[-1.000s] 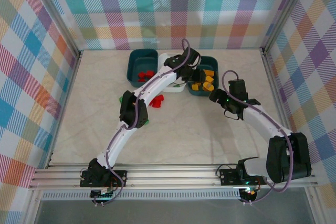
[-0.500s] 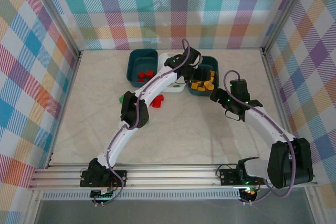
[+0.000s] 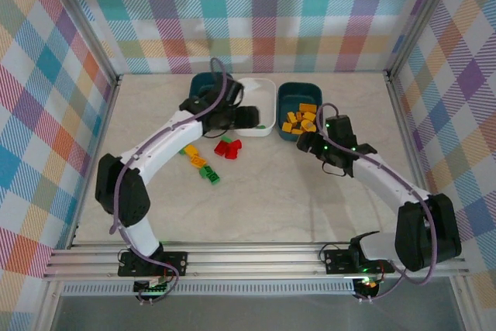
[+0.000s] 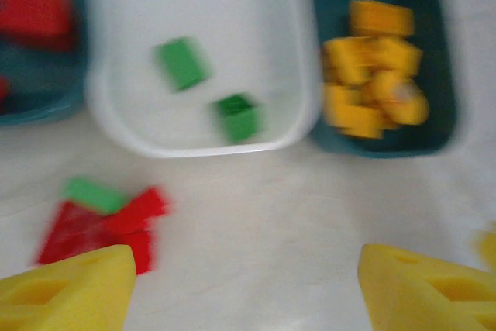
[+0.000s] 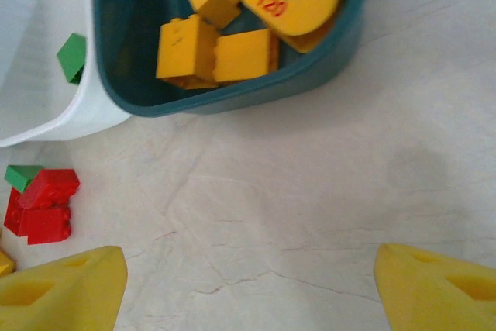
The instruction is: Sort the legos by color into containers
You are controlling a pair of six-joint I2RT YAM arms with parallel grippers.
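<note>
Legos point(image 3: 228, 147) partly sorted: red bricks point(image 4: 35, 13) in the left teal tub point(image 3: 200, 83), two green bricks point(image 4: 182, 63) in the white tub point(image 3: 262, 92), yellow bricks point(image 3: 301, 120) in the right teal tub point(image 3: 298, 91), the three tubs side by side at the far end of the worktop point(image 3: 294, 207). Loose pieces lie on the near side of the tubs: a red cluster point(image 4: 101, 226) with a green piece point(image 4: 93, 194) touching it, then two yellow bricks point(image 3: 194, 157) and several green bricks point(image 3: 210, 177) further left and nearer. The left end effector point(image 3: 249, 118) hovers over the near rim of the white tub, spread wide and empty. The right end effector point(image 3: 304, 143) hangs just near of the right teal tub, likewise wide and empty. The red cluster lies near and slightly left of the left end effector and well apart from the right one, so the left arm is judged better placed. Blur leaves each brick's long axis uncertain.
</note>
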